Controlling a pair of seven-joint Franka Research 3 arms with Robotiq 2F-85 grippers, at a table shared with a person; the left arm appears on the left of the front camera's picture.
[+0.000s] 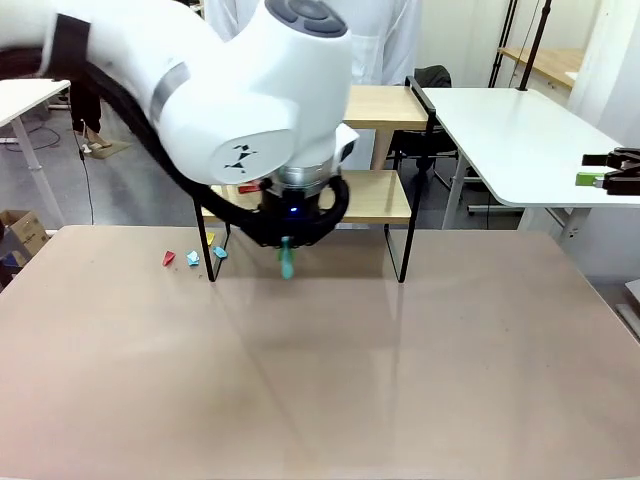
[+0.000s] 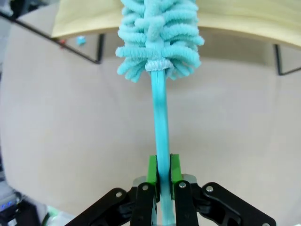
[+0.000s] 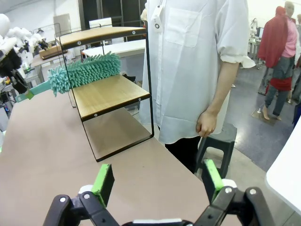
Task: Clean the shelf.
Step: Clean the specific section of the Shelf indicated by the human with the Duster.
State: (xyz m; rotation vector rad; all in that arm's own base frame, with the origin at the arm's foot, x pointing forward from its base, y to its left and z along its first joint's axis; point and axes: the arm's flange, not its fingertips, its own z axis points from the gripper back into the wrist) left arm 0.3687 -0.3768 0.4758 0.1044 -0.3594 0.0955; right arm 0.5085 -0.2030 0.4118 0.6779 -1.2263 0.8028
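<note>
Table (image 1: 320,380) carried the shelf (image 1: 372,196) at its far side, with a duster (image 3: 84,70) reaching over the lower board.
The shelf's thin frame and 2 boards looked light and stiff, likely to skid if pushed; a black upright seemed the best hold. The duster's head looked soft, its handle rigid and slick. The left gripper (image 2: 161,167) clamped that handle low; the right gripper (image 3: 155,179) stood wide, empty. The right wrist view showed the head over the board, which the arm hid in front; the front view showed coloured scraps (image 1: 192,258) by the left foot.
</note>
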